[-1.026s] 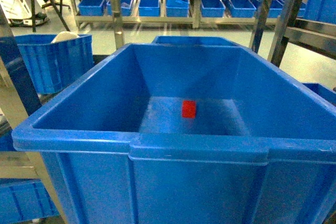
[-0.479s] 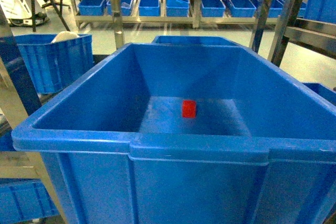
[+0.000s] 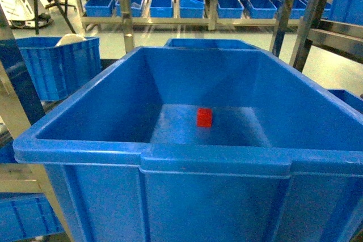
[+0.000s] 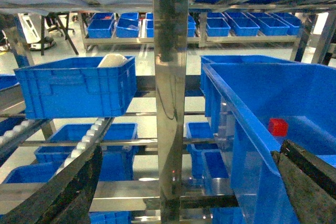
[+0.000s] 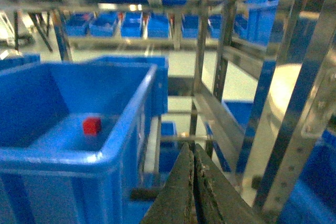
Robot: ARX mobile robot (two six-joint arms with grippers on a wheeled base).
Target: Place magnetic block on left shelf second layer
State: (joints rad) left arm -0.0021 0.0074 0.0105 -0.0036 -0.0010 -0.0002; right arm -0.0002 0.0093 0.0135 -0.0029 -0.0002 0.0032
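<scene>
Resting alone on the floor of the deep blue plastic bin (image 3: pixel 85 111), the small red magnetic cube (image 3: pixel 204 117) looks placed; the left gripper (image 4: pixel 184 182) gapes wide, the right gripper (image 5: pixel 193 182) is pressed closed and empty, so only retreat remains.

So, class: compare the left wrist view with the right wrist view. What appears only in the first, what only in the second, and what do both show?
Only the left wrist view shows the left gripper, its fingers spread wide open, a steel upright straight ahead, and a smaller blue crate holding something white. Only the right wrist view shows the right gripper, fingers pressed shut on nothing, beside perforated steel posts. Both show the magnetic block lying on the floor of the large blue bin, with no gripper touching it.
</scene>
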